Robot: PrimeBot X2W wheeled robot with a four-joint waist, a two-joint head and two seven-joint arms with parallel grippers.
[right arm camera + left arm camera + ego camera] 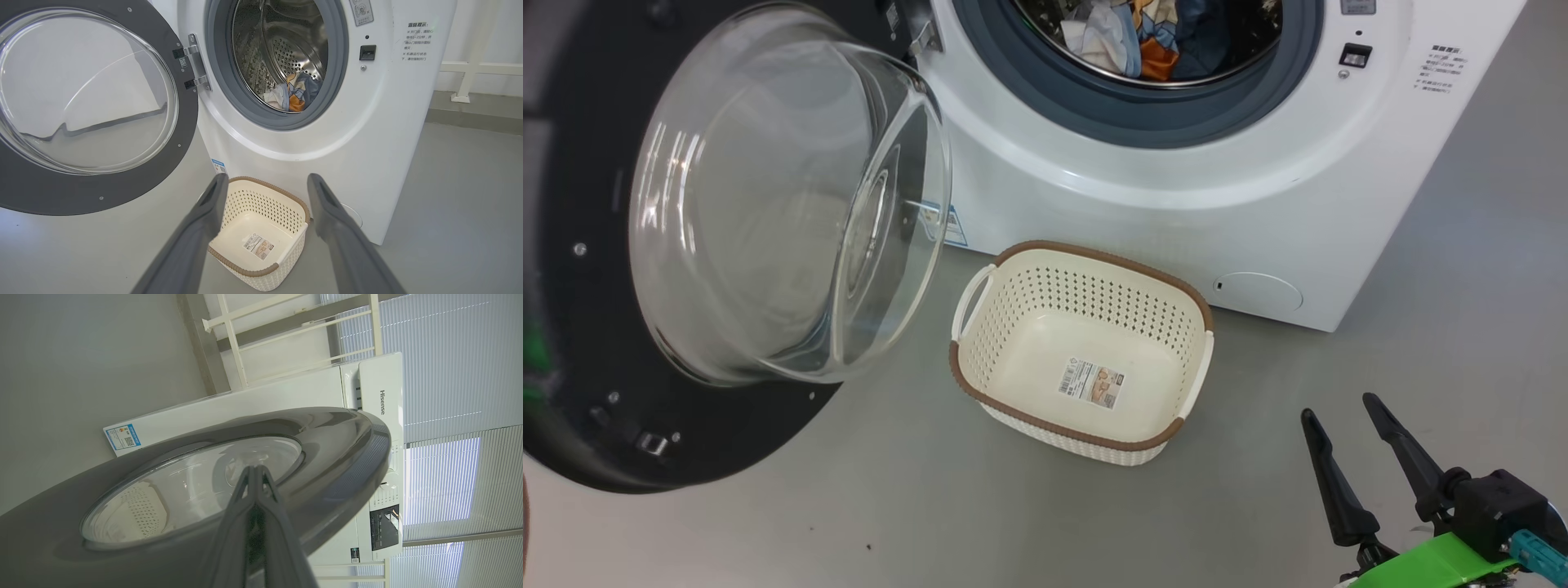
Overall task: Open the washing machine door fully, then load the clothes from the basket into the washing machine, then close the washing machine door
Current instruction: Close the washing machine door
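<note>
We see right hand [1338, 406] low at right over floor [1421, 367], fingers spread wide, gripping nothing, well apart from basket [1086, 253]. Left hand [255, 468] pinched fully together, nothing between fingers, tips aimed at outer face of door [335, 428] by its window [184, 486]; contact we cannot tell. Door swung open on our left. Clothes [1143, 41] lie inside drum [286, 53] of washer [1176, 229]. Basket stands on floor just before washer, beside door, bare bottom with sticker [1092, 384] showing.
</note>
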